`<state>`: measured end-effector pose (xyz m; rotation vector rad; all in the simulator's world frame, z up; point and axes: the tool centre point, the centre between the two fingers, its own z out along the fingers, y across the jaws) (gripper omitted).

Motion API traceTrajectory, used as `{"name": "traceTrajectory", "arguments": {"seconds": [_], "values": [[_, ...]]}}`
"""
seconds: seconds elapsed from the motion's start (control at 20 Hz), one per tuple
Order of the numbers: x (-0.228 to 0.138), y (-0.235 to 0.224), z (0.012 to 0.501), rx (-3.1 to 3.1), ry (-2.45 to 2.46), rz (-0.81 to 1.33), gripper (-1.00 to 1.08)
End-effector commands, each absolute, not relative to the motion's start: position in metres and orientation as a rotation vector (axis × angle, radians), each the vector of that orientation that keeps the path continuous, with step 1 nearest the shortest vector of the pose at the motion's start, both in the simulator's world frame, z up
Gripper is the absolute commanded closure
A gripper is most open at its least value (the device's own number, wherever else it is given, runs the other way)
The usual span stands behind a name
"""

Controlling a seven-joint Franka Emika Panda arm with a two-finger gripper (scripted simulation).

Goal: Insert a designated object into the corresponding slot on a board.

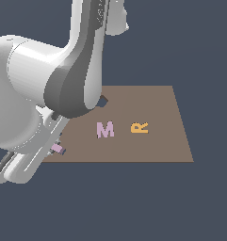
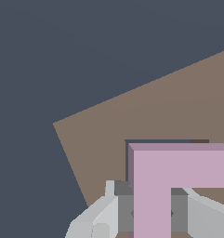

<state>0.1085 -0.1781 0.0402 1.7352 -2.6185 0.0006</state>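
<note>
On a dark slate ground, the brown board (image 2: 132, 121) lies flat; the pincer (image 2: 153, 214) grips the lilac L-block (image 2: 153, 186) just over its dark L-slot (image 2: 128, 158), seemingly aligning for insertion.

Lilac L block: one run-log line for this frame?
phase: insert | claw: shut on lilac L block | position: over dark L slot, board corner | seated: cannot tell

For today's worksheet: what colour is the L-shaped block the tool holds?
Pale lilac; the L-shaped block shows best in the wrist view.
</note>
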Motion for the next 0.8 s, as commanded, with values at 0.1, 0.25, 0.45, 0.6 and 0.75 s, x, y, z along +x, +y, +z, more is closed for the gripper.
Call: {"name": "traceTrajectory", "arguments": {"seconds": [0.1, 0.25, 0.45, 0.6, 0.75], "values": [[0.1088, -0.1779, 0.0342, 1.737, -2.618, 0.001, 1.08], [0.1089, -0.1777, 0.0306, 1.738, -2.617, 0.000, 1.08], [0.1089, -0.1777, 0.0306, 1.738, -2.617, 0.000, -0.92], [0.1089, -0.1777, 0.0306, 1.738, -2.617, 0.000, -0.92], [0.1089, -0.1777, 0.0306, 1.738, -2.617, 0.000, -0.92]]}}
